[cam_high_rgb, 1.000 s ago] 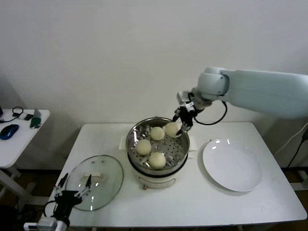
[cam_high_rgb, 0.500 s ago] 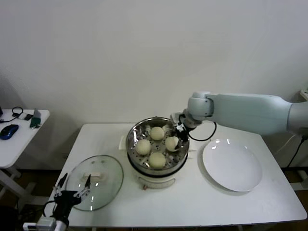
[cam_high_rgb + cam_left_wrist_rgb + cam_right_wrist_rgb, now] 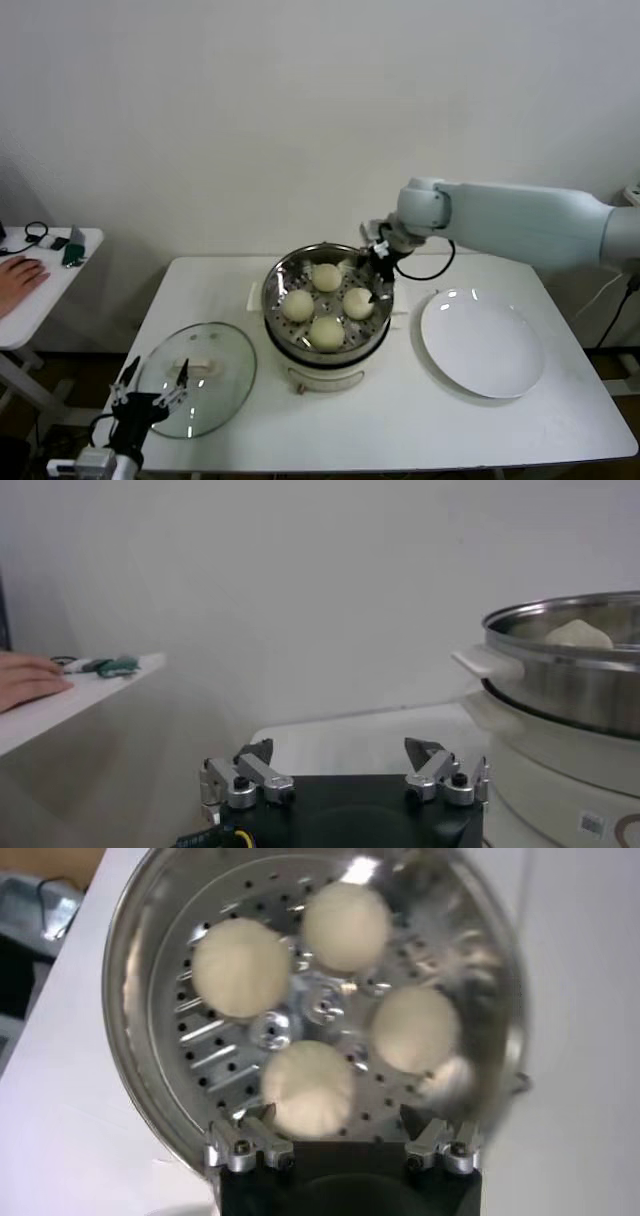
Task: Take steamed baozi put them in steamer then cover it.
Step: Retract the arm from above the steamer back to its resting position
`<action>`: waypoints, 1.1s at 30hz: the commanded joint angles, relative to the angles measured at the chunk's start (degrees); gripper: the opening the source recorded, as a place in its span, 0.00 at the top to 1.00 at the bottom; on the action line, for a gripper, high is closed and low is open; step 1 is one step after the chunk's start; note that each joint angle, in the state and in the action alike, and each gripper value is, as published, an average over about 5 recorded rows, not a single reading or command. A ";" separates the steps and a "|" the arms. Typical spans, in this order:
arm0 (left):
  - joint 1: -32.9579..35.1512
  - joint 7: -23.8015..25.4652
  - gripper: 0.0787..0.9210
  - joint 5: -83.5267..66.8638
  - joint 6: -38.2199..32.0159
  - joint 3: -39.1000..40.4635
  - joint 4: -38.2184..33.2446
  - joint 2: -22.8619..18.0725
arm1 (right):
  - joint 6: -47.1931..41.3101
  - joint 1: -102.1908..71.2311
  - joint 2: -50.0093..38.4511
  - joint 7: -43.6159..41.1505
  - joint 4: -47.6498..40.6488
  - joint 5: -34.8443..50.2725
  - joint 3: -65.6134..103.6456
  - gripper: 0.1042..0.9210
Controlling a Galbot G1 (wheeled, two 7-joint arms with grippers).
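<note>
Baozi: all four steamed baozi (image 3: 327,304) lie inside the steamer (image 3: 283,268), on its perforated floor, none on the white plate (image 3: 483,345) at the right.
Right gripper: the right gripper (image 3: 377,272) hangs just above the right-hand bun, at the far right side of the basket; in its wrist view the jaws stand wide and hold nothing, with one bun directly below between them.
Left gripper: the left gripper (image 3: 150,398) waits raised at the near left edge of the table (image 3: 400,430), its fingers spread wide and empty, just beside the cover.
Cover: the glass cover (image 3: 197,378) lies flat on the table, left of the steamer, handle up — not yet on the basket.
Step in hand: I judge it is the release of the last bun, then the covering.
How to do it well: lift the right gripper straight up so the fingers do not drag the bun; take the cover by its bar handle, keep it level, and centre it over the rim before lowering.
</note>
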 commanded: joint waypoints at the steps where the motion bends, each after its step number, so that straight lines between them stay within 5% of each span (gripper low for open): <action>1: -0.17 -0.04 0.12 -0.13 0.38 0.34 -0.37 0.24 | 0.91 -4.89 -11.27 11.92 -2.13 22.72 19.87 0.12; 6: -1.23 -0.01 0.12 -0.21 1.15 0.99 -0.33 0.57 | 2.81 -26.23 -18.98 33.25 -1.02 19.13 44.87 0.12; 12: -2.32 -0.03 0.12 0.34 0.30 1.30 -0.21 1.13 | 6.27 -50.04 -26.29 45.11 2.70 14.30 67.16 0.12; 19: -2.61 0.15 0.12 1.27 -0.22 1.47 -1.90 1.35 | 13.79 -84.67 -28.01 47.22 9.73 9.42 96.76 0.12; 28: -2.77 -0.02 0.12 7.31 -3.69 1.74 -1.54 2.41 | 20.92 -120.76 -12.06 45.33 20.66 -0.82 123.65 0.12; 33: -1.55 -4.71 0.12 20.95 -9.53 1.67 -0.39 4.68 | 22.98 -130.81 -2.48 45.03 23.27 -2.71 126.57 0.12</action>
